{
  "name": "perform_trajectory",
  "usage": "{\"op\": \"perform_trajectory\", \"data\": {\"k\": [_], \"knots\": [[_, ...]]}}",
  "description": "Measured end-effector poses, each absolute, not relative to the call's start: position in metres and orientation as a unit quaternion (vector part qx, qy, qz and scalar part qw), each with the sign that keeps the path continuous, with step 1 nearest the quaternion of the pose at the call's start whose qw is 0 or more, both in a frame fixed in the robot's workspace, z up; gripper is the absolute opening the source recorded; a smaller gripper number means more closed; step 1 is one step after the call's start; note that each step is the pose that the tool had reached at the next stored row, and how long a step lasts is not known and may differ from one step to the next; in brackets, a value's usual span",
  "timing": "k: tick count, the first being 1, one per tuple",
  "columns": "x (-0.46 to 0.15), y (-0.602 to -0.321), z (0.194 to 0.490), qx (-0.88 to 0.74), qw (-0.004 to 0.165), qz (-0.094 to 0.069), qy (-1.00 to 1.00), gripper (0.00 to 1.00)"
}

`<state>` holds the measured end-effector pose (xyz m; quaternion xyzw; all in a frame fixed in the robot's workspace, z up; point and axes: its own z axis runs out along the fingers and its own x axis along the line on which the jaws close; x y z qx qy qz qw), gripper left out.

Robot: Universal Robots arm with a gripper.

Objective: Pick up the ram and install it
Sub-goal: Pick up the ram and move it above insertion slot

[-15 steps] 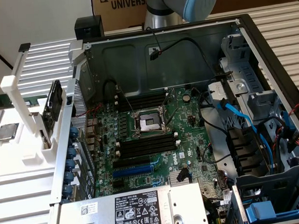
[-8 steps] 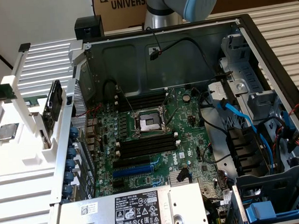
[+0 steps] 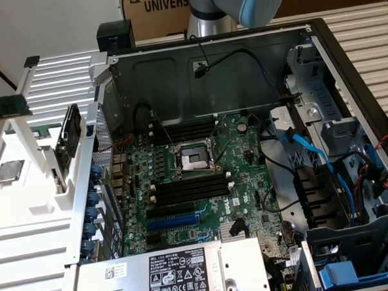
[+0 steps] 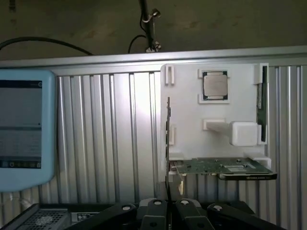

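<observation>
Exterior view: computer case [image 3: 318,43] open, motherboard [image 3: 201,151] exposed, long black memory slots [image 3: 189,187] near its middle. Ram [image 3: 5,105] outside case at exterior view's left, above white fixture [image 3: 29,204], well apart from slots.

Wrist view: another ram [image 4: 261,103] along fixture [image 4: 187,120] border, just beside processor chip [image 4: 215,86]. Graphics card [image 4: 225,167] lies between chip and gripper [image 4: 169,210]. Ram between gripper fingers. Grip state: holding ram.

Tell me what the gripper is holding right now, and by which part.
The ram: it is between the gripper's fingers, above the white holder. The gripper holds nothing else.
</observation>
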<state>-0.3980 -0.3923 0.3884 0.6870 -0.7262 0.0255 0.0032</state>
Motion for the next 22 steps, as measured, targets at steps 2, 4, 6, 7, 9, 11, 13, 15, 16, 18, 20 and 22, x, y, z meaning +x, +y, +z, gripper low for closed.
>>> {"op": "perform_trajectory", "data": {"k": [2,4,6,7,9,11,13,15,16,18,20,22], "knots": [[-0.389,-0.392,0.393,0.687,0.003,0.026,-0.726,0.13],[-0.383,-0.392,0.396,0.687,0.003,0.026,-0.726,0.13],[-0.369,-0.392,0.399,0.687,0.002,0.026,-0.726,0.13],[-0.362,-0.391,0.399,0.687,0.002,0.026,-0.726,0.13],[-0.354,-0.391,0.400,0.687,0.002,0.026,-0.726,0.13],[-0.342,-0.391,0.401,0.687,0.002,0.026,-0.726,0.13],[-0.335,-0.391,0.401,0.687,0.002,0.026,-0.726,0.13],[-0.326,-0.390,0.402,0.687,0.002,0.026,-0.726,0.13],[-0.322,-0.390,0.402,0.687,0.002,0.026,-0.726,0.13],[-0.315,-0.390,0.403,0.687,0.002,0.026,-0.726,0.13],[-0.304,-0.389,0.404,0.687,0.002,0.026,-0.726,0.13],[-0.297,-0.389,0.405,0.687,0.002,0.026,-0.726,0.13]]}}
